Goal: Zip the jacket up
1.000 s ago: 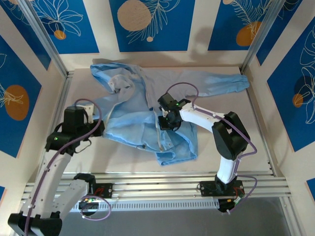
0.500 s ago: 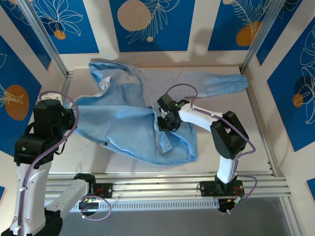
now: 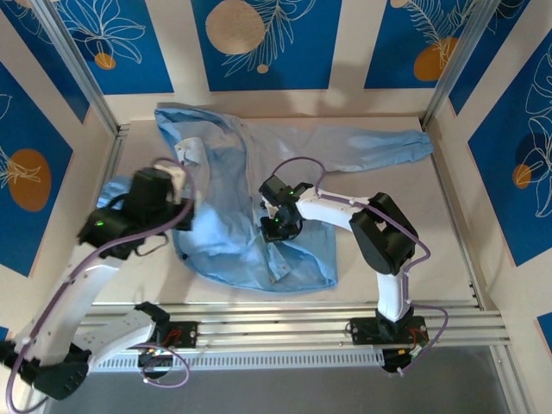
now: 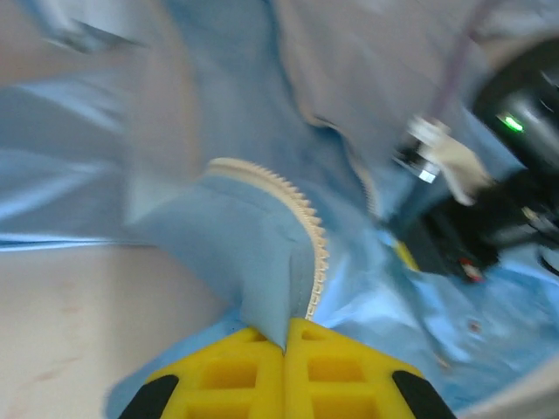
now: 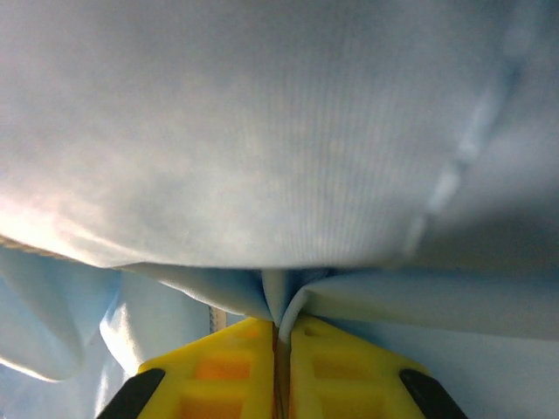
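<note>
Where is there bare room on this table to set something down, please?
The bare beige tabletop on the right, bordered by the large light-blue thin hooded jacket's outstretched sleeve, the right arm and the side frame. Centre and left are crowded.

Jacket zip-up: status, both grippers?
Left gripper shut on light-blue thin-fabric jacket at its whitish zipper teeth. Right gripper shut on its fabric. Zipper not yet joined.

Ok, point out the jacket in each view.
Top external: jacket spread mid-table, between both arms.
Left wrist: jacket, a zipper-edged fold at centre, pinched by the left gripper.
Right wrist: jacket above the right gripper, which pinches it.
Shared landmark: right arm's black wrist, top and left-wrist views.
</note>
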Robot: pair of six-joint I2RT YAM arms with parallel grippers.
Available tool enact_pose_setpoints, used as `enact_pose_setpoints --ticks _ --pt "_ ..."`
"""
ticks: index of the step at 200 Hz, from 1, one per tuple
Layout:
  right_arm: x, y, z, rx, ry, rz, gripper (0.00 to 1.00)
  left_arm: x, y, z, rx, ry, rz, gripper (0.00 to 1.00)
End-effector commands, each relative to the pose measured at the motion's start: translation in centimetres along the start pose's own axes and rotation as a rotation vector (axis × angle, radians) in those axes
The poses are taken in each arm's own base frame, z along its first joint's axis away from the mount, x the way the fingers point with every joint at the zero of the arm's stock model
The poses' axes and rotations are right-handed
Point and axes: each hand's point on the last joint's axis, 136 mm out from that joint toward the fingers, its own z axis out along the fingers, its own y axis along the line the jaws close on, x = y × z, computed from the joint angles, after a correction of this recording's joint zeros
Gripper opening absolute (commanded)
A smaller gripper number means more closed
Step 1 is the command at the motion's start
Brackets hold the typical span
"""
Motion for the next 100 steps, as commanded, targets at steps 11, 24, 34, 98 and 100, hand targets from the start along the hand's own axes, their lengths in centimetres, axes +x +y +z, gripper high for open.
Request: enact_pose_setpoints --ticks 11,24,34,98,100 --pt "-0.2 0.7 -1.0 -0.043 0.000 0.022 0.11 2.7 -8.1 4.5 0.174 0.075 0.041 0.00" --pt "-0.1 0.4 -1.4 -0.042 -0.002 0.035 0.11 5.9 -10.0 7.0 0.177 0.184 0.078 0.00" --pt "0.0 0.2 -1.7 -0.045 -0.002 0.043 0.11 8.3 -11.2 8.7 0.190 0.253 0.090 0.00" --pt "0.3 -1.5 -3.8 -0.022 -0.034 0.079 0.25 12.0 -9.6 11.2 0.205 0.269 -0.105 0.00" --pt "0.3 -1.4 -4.0 -0.024 -0.037 0.080 0.27 11.9 -9.5 11.2 0.211 0.265 -0.114 0.00"
